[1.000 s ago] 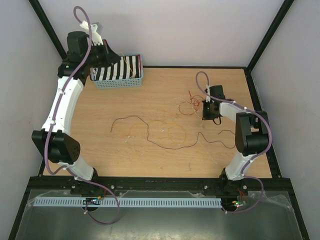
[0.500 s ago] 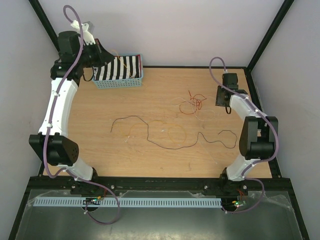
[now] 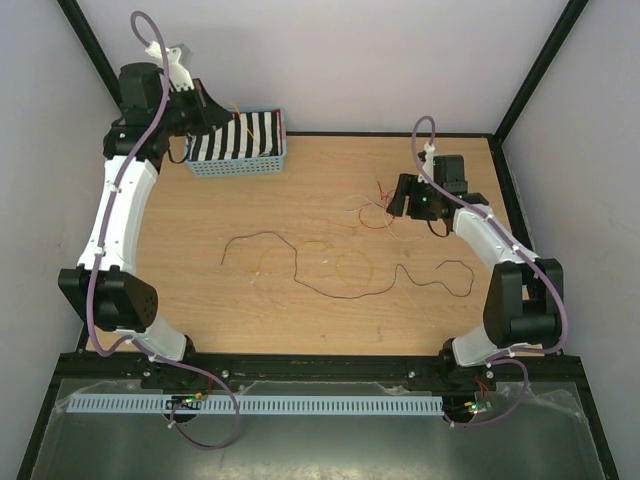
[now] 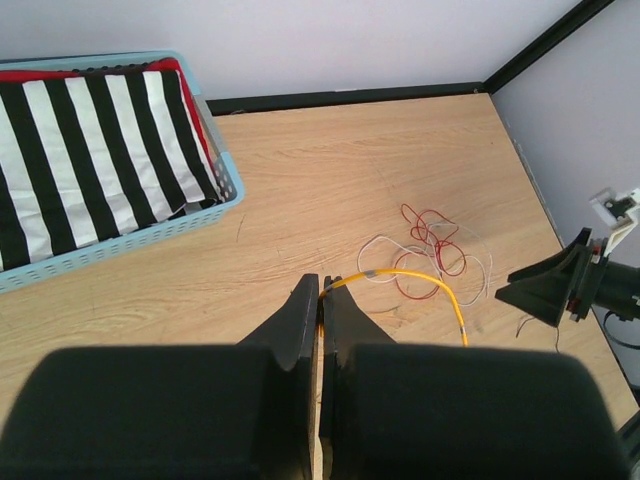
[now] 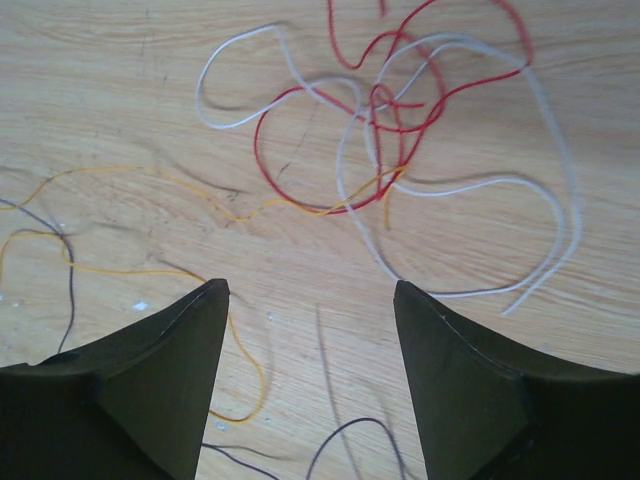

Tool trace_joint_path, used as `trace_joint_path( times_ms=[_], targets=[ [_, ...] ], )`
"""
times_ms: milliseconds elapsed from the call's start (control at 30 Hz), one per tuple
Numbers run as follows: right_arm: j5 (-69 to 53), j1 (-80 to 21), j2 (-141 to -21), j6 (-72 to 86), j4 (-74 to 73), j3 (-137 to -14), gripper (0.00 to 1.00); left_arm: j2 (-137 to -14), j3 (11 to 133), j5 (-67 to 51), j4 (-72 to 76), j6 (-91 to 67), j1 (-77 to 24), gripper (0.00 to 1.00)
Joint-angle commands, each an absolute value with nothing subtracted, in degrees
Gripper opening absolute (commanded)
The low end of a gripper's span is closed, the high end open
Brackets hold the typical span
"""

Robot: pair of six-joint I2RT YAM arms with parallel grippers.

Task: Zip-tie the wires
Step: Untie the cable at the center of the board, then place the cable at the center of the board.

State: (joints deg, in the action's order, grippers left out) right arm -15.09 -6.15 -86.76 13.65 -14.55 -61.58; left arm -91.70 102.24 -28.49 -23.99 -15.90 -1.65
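The wires lie loose on the wooden table: a red and white tangle [image 3: 380,208] at the right, faint orange loops [image 3: 340,262] in the middle, and a long black strand [image 3: 330,290] across the front. My right gripper [image 3: 396,200] hovers just over the tangle, open, with nothing between its fingers. In the right wrist view, red [image 5: 300,140], white [image 5: 540,190], orange [image 5: 130,270] and black [image 5: 350,430] strands spread below the right gripper [image 5: 310,290]. My left gripper [image 4: 322,282] is raised at the far left by the basket, shut on a thicker yellow strand [image 4: 420,275] that arcs out to the right.
A blue basket [image 3: 235,165] holding a black-and-white striped cloth [image 3: 240,135] stands at the far left corner, just under the left gripper [image 3: 213,112]. A black frame borders the table [image 3: 250,320]. Grey walls close in on both sides.
The right gripper has opened wide and, after swinging out toward the right edge, has come back left over the red and white tangle. The left arm drew back slightly, still shut on the yellow strand.
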Motion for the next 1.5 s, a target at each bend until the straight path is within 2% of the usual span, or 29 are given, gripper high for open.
trace_joint_path(
  times_ms=[0,633,833,900,967,1033,1067,1200,1467],
  targets=[
    [-17.6,-7.3,-86.4,18.8,-9.6,-58.4,0.78,-90.3,101.8,-29.2,-23.5,-16.3,-2.1,0.0],
    [-17.8,-10.1,-99.6,26.7,0.4,-59.8,0.76,-89.5,101.3,-29.1,-23.5,-16.6,-2.5,0.0],
    [-17.5,-10.4,-102.8,26.7,0.8,-62.0,0.6,-88.6,100.4,-29.0,-23.5,-16.8,-2.5,0.0],
    [-17.5,-10.4,-101.7,26.3,0.3,-62.5,0.44,-88.3,99.7,-28.8,-23.6,-16.7,-2.2,0.0],
    [-18.4,-10.5,-99.8,26.2,-0.7,-63.3,0.23,-88.2,98.7,-28.9,-23.5,-17.8,-1.3,0.0],
    [-20.0,-10.4,-97.4,26.4,-1.2,-63.8,0.09,-88.0,97.7,-29.3,-23.4,-19.1,0.0,0.0],
    [-21.2,-10.4,-95.7,26.6,-1.4,-64.2,0.06,-88.0,97.3,-29.7,-23.3,-19.5,0.6,0.0],
    [-22.6,-10.4,-91.8,25.9,-4.6,-68.2,0.01,-86.7,95.1,-29.9,-23.2,-19.1,1.6,0.0],
    [-15.5,-9.0,-87.2,19.0,-14.7,-79.3,0.0,-83.4,88.6,-32.2,-23.0,-19.0,4.2,0.0]
  ],
)
